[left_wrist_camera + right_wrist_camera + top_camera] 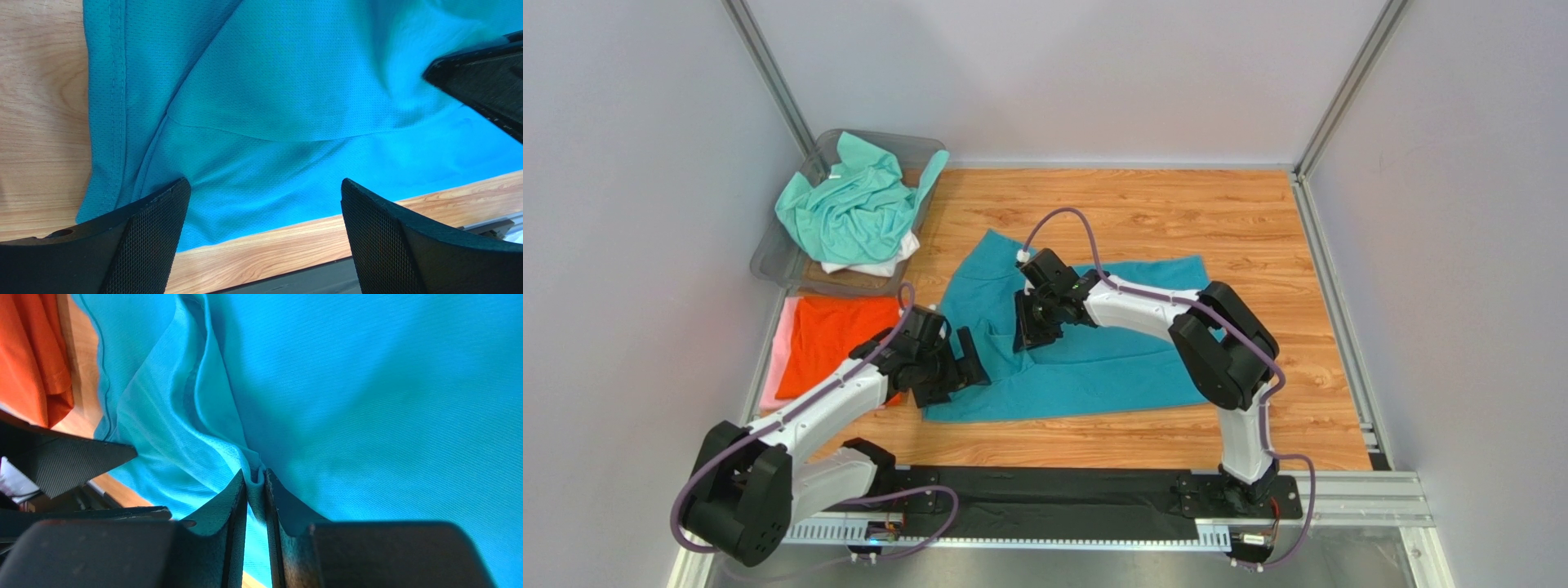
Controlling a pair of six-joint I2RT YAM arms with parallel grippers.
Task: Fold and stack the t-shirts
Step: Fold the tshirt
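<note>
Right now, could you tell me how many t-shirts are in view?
5: teal one spread on the table, orange folded atop pink at left, mint over white in the bin; more may hide beneath.

Spread shirt (pixel 1112 355) on table (pixel 1259 221); folded stack (pixel 836 333) left; bin (pixel 778 255) behind stack, crumpled shirts (pixel 854 208) inside

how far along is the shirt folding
Done: orange shirt looks folded on the pink shirt. In hand: teal shirt spread out, right gripper pinching a ridge of it, left gripper open over its edge. Left: mint-green shirt and white shirt, crumpled in the bin.
</note>
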